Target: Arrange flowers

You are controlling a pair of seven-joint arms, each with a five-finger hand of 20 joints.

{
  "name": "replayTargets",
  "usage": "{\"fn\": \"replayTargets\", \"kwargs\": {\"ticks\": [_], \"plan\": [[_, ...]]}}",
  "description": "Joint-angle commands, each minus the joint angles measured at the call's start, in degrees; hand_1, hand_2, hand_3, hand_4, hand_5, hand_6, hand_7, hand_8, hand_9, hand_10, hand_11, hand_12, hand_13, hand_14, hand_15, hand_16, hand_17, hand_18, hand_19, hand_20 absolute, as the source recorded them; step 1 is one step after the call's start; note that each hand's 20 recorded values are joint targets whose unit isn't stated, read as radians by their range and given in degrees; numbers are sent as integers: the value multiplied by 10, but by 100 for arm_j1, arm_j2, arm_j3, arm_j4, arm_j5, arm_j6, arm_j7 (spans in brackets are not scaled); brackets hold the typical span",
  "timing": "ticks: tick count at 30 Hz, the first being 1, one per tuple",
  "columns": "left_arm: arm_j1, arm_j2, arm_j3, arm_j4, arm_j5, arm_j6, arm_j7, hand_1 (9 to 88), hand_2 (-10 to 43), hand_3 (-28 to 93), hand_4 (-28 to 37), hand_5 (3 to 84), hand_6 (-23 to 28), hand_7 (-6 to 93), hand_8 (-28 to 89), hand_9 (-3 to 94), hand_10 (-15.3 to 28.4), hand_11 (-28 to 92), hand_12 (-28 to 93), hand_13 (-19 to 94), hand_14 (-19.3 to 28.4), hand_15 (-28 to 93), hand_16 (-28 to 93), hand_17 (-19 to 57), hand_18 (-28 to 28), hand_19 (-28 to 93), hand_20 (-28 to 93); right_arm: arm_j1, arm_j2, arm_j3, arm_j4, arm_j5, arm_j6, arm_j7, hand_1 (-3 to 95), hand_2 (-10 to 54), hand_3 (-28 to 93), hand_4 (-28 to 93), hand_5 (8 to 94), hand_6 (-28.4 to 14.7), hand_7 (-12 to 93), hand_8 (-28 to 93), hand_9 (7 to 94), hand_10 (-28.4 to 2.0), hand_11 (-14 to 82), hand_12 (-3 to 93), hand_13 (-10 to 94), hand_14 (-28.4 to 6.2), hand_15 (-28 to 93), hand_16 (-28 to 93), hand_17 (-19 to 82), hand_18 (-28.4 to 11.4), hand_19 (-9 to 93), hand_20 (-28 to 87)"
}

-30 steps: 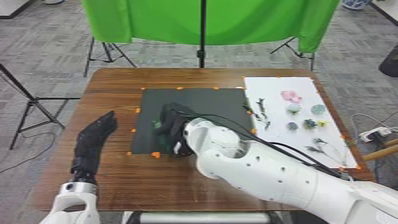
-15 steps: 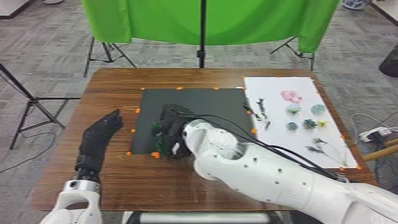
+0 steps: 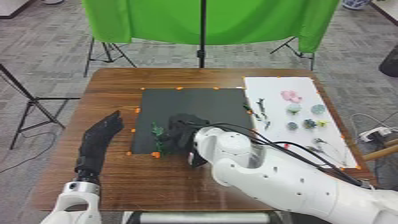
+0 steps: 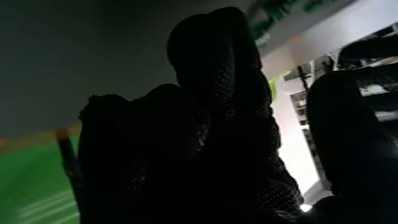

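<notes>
Left hand: the left hand [image 3: 100,136] is just chilling over the brown table [image 3: 67,165], fingers straight and pretty much pressed together.
Green sprig: the leafy green sprig [image 3: 158,136] lies on the dark mat [image 3: 202,100], near its left edge, just beside the right hand.
Right hand: the right hand [image 3: 186,131] is over the mat, nothing pinched. Wrist view gets the thumb [image 4: 336,115] standing off from the longer fingers [image 4: 218,55], which are up and close together.
White sheet: the white sheet [image 3: 269,86] has the rest of the goodies, thin stems [image 3: 262,107], a pink flower [image 3: 290,96], pale round blooms [image 3: 317,108] and a yellow one [image 3: 322,123]; head view lays that all out.
</notes>
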Motion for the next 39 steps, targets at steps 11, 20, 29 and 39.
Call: {"fn": "replayTargets", "kwargs": {"ticks": [11,20,29,39], "plan": [[60,-85,12,15,-8,-50,-73,215,-7,641,-283,413,37,83,-49,376,119,106,140,286,160,145,32,26,128,43,160,44,-351,67,203,1009,151,102,210,118,609,-98,793,-35,131,-70,833,-149,424,341,858,-76,656,343,625,-168,932,603],[27,-104,43,33,-22,-92,-94,214,-8,644,-283,413,37,82,-48,375,118,105,139,285,160,145,32,26,129,42,161,23,-328,170,170,1103,225,51,210,114,610,-98,788,-34,131,-70,829,-149,424,341,854,-78,655,342,620,-172,932,600],[115,-139,-38,-8,-28,-78,-103,214,-9,646,-283,414,37,84,-49,376,119,106,140,286,160,147,33,26,128,41,161,-799,1198,1948,-1137,908,1045,-216,235,58,594,-88,744,-38,140,-59,792,-164,402,337,831,-81,644,340,590,-174,932,569],[199,-118,-130,-80,10,-43,-99,231,-16,649,-275,415,37,85,-50,379,119,109,140,287,160,147,33,26,128,42,161,-4240,2993,6148,-2250,-702,944,352,344,-93,627,-110,663,-48,138,-37,707,-172,225,289,801,-81,594,322,547,-171,932,537]]}}
